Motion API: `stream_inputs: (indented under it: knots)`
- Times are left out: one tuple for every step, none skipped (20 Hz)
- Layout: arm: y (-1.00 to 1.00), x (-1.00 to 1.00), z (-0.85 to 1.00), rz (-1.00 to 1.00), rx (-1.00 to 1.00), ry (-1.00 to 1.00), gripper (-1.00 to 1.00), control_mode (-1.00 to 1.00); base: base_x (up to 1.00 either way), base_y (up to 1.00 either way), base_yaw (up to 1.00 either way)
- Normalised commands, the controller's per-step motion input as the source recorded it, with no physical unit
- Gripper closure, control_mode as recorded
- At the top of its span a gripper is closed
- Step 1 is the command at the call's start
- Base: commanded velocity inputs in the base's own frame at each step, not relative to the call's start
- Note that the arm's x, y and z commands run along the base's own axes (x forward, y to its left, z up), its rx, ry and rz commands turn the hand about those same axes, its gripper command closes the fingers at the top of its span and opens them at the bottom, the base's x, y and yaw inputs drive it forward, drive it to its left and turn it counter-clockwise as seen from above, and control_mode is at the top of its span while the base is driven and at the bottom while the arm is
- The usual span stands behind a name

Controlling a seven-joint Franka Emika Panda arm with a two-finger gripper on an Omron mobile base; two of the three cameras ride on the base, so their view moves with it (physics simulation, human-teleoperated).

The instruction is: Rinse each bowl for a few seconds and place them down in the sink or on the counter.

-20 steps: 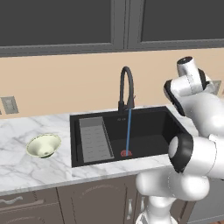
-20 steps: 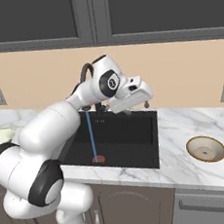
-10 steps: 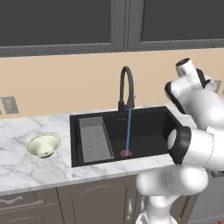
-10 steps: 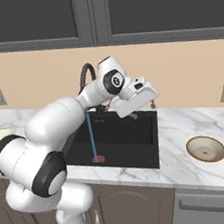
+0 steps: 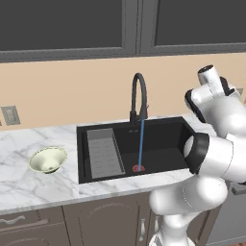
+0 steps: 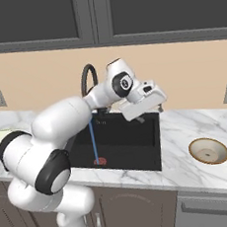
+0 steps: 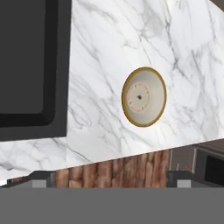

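From the right base view the gripper [image 6: 155,112] hung over the right end of the sink [image 6: 139,155], its jaws spread wide and holding nothing. The beige bowl [image 6: 208,150] sat on the counter [image 6: 191,169] to the sink's right, well apart from the hand and lower. The hand view looked down on that bowl [image 7: 144,96], upright on the marble beside the basin's corner. The left base view added the cream-green bowl [image 5: 47,160] left of the sink, and the faucet [image 5: 139,96] running water [image 5: 141,144] onto the red drain [image 5: 138,168].
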Motion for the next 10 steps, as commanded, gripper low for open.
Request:
stream_inputs:
  knots:
    - [-0.22,-0.03,-0.2,0.01,0.11,-0.05,-1.0,-1.0,0.0,0.0,0.0]
    - [-0.22,-0.03,-0.22,0.0,0.11,-0.05,-1.0,-1.0,0.0,0.0,0.0]
    - [-0.24,-0.04,-0.23,0.0,0.11,-0.02,-1.0,-1.0,0.0,0.0,0.0]
    - [-0.24,-0.03,-0.24,0.0,0.1,-0.01,-1.0,-1.0,0.0,0.0,0.0]
    - [-0.22,-0.02,-0.25,0.0,0.09,0.0,-1.0,-1.0,0.0,0.0,0.0]
    - [-0.21,0.0,-0.23,0.01,0.08,0.0,-1.0,-1.0,0.0,0.0,0.0]
    - [-0.2,0.0,-0.14,0.01,0.04,-0.01,-1.0,-1.0,0.0,0.0,0.0]
    - [-0.19,0.0,-0.13,0.01,0.01,-0.03,-1.0,-1.0,0.0,0.0,0.0]
    - [-0.19,0.0,-0.13,0.02,0.01,-0.03,-1.0,-1.0,0.0,0.0,0.0]
    - [-0.2,0.0,-0.13,0.02,0.01,-0.04,-1.0,-1.0,0.0,0.0,0.0]
